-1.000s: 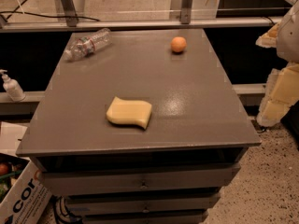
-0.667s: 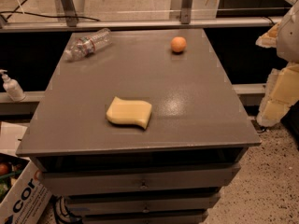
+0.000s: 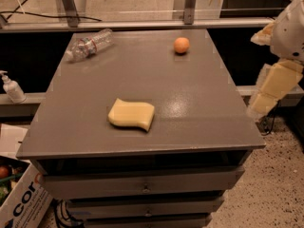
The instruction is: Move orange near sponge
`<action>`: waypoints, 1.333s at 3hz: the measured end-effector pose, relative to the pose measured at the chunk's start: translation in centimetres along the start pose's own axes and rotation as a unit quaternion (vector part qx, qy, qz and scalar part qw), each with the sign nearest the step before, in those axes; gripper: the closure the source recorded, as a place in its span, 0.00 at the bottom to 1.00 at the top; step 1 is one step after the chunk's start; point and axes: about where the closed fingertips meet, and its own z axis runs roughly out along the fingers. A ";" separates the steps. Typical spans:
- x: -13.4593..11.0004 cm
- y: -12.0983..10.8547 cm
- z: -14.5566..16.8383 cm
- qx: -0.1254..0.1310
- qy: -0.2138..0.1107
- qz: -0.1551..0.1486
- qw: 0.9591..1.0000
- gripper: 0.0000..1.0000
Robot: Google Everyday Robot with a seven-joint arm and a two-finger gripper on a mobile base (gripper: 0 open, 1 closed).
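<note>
A small round orange (image 3: 181,45) sits on the grey table (image 3: 199,118) near its far right part. A pale yellow wavy-edged sponge (image 3: 131,114) lies flat toward the table's front, left of centre. The orange and the sponge are well apart. My gripper (image 3: 271,85) hangs at the right edge of the view, off the table's right side and level with its middle. It is far from both the orange and the sponge and holds nothing that I can see.
A clear plastic bottle (image 3: 89,44) lies on its side at the table's far left. A white pump bottle (image 3: 11,87) stands on a ledge to the left. A cardboard box (image 3: 21,198) sits on the floor at the lower left. Drawers (image 3: 142,186) sit under the tabletop.
</note>
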 end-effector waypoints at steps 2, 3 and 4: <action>-5.2 -6.6 4.7 0.016 -0.091 0.009 0.996 0.00; -7.1 -10.2 6.6 0.031 -0.115 0.021 0.993 0.00; -8.4 -12.8 7.7 0.047 -0.120 0.041 0.991 0.00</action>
